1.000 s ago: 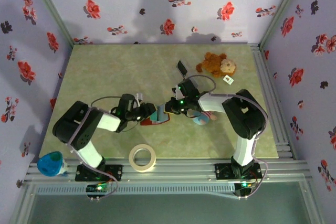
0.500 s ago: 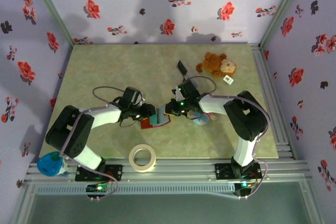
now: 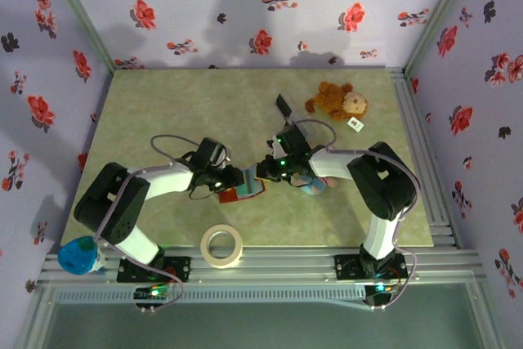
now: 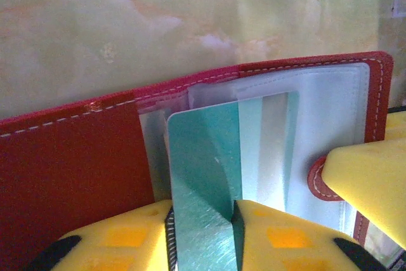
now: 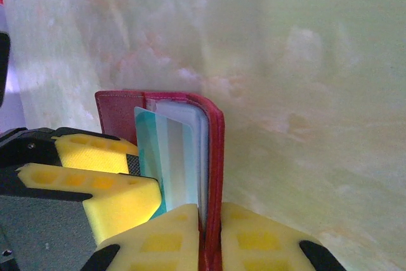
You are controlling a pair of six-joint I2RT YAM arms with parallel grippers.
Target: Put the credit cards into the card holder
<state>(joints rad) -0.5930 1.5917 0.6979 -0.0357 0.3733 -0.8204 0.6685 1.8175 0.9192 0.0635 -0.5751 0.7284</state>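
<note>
While right fingers pinch wallet, left fingers hold card.

The card holder sits over the tabletop, between the left fingers and the right fingers. A credit card stands between the left fingers, partly inside a holder pocket. The holder's cover edge is between the right fingers. A tape roll lies nearer than both, and a plush toy lies beyond the right fingers.

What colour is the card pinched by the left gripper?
The card is teal with a paler band, clearest in the left wrist view.
</note>
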